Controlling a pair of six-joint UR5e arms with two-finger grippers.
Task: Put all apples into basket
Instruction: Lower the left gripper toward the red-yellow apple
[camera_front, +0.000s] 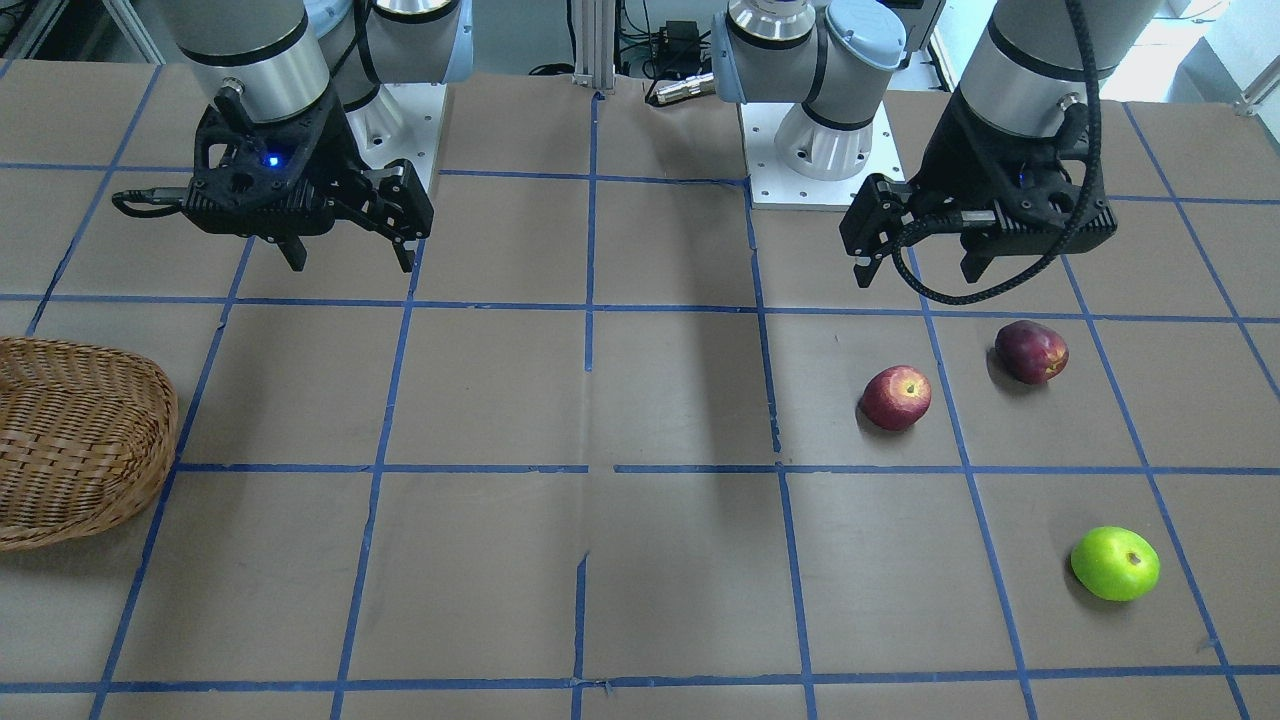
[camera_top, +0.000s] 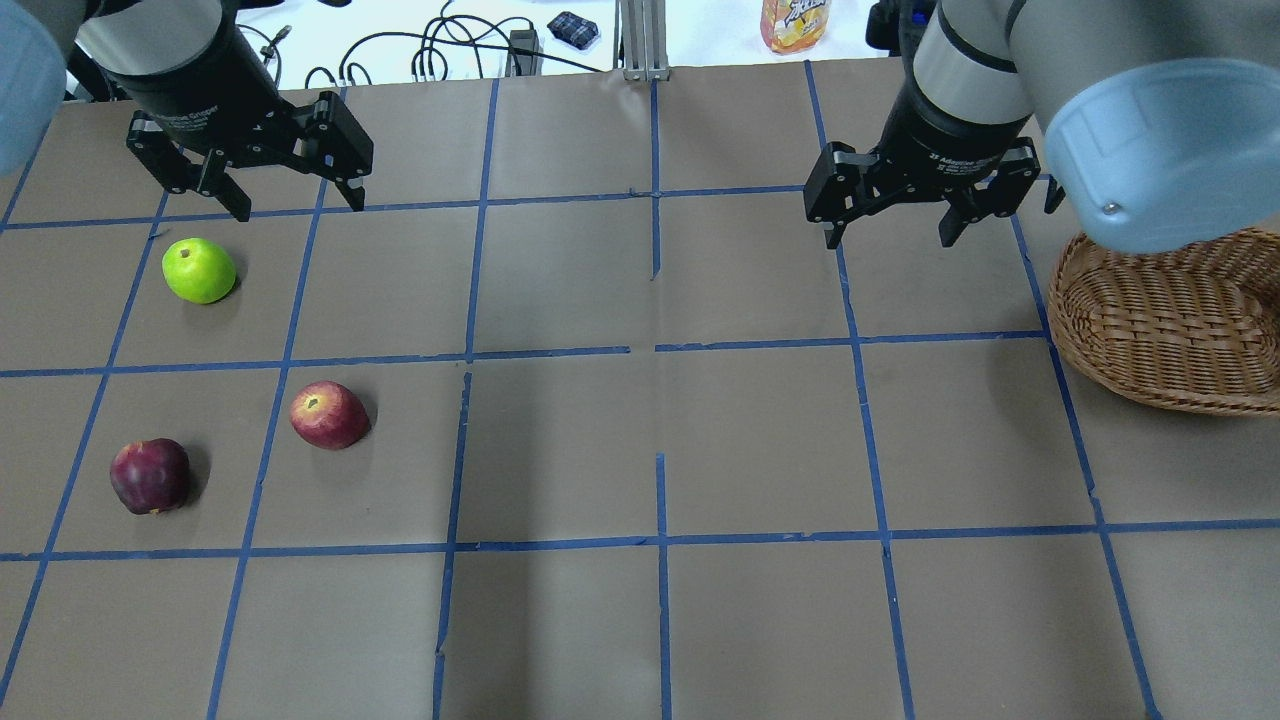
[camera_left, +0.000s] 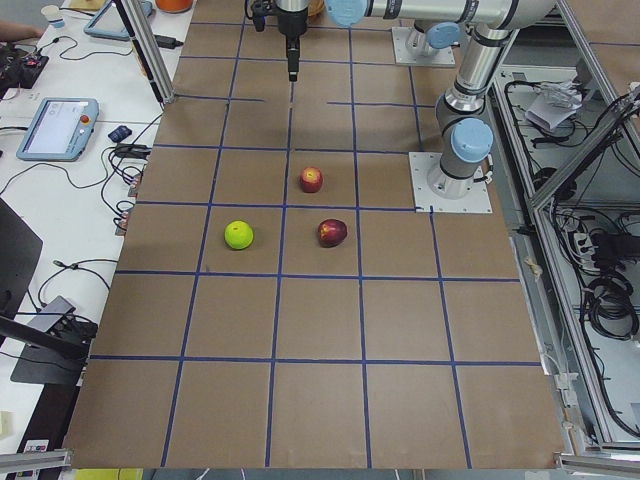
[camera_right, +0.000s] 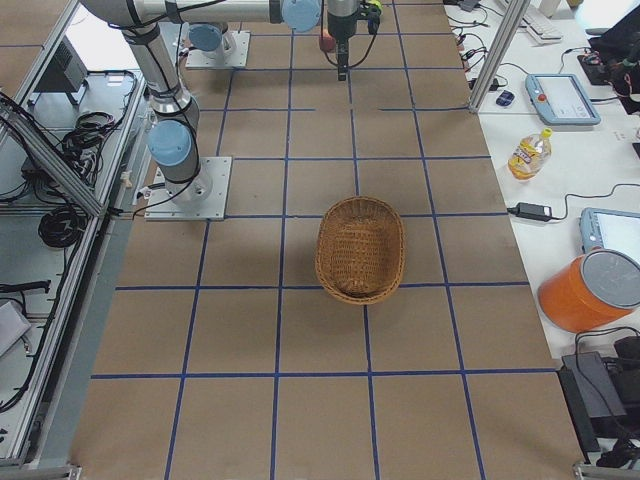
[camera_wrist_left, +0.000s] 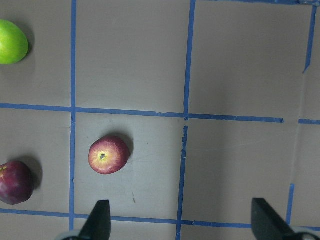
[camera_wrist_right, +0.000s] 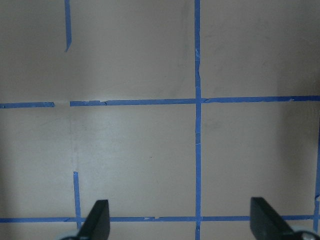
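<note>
Three apples lie on the brown table on my left side: a red one with yellowish streaks (camera_top: 328, 415) (camera_front: 896, 398), a dark purplish-red one (camera_top: 150, 476) (camera_front: 1031, 351) and a bright green one (camera_top: 200, 270) (camera_front: 1115, 563). All three show in the left wrist view: red (camera_wrist_left: 108, 154), dark (camera_wrist_left: 15, 182), green (camera_wrist_left: 11, 41). My left gripper (camera_top: 298, 208) (camera_front: 920, 265) hangs open and empty above the table, near the apples. My right gripper (camera_top: 890, 240) (camera_front: 350, 255) is open and empty, beside the wicker basket (camera_top: 1170, 320) (camera_front: 80, 440), which holds nothing.
Blue tape lines grid the table. A drink bottle (camera_top: 795, 22) and cables lie beyond the far edge. The two arm bases (camera_front: 810, 150) stand at the robot's side of the table. The right wrist view shows only bare table between its fingertips (camera_wrist_right: 97, 222).
</note>
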